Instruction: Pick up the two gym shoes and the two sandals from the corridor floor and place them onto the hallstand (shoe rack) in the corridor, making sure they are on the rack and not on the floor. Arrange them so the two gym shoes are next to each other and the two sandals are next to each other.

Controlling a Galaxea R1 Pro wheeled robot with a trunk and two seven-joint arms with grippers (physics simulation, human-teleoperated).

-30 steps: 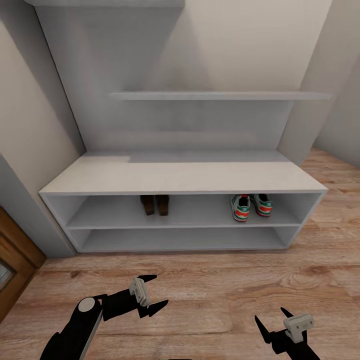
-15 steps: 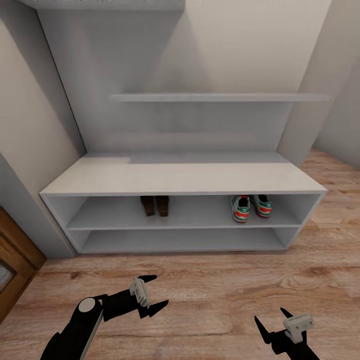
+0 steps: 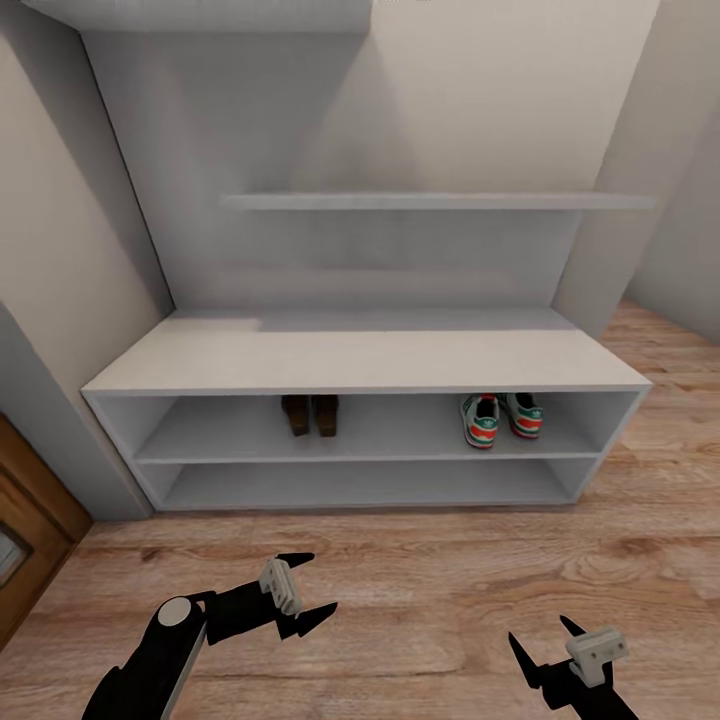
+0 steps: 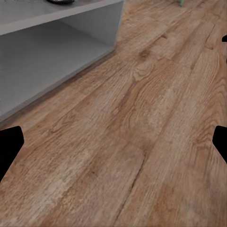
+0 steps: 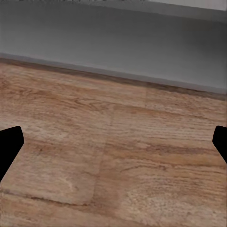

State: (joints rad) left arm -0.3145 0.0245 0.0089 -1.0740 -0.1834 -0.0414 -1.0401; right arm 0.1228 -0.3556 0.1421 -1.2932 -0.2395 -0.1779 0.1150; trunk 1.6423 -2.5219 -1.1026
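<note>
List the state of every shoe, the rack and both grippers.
Gym shoes: side by side on the rack's upper shelf, right part, off the floor.
Sandals: side by side on the same shelf, left of centre.
Shoe rack: top bare, lower shelf bare.
Left gripper: open, holding nothing, above the floor.
Right gripper: open, holding nothing.
</note>
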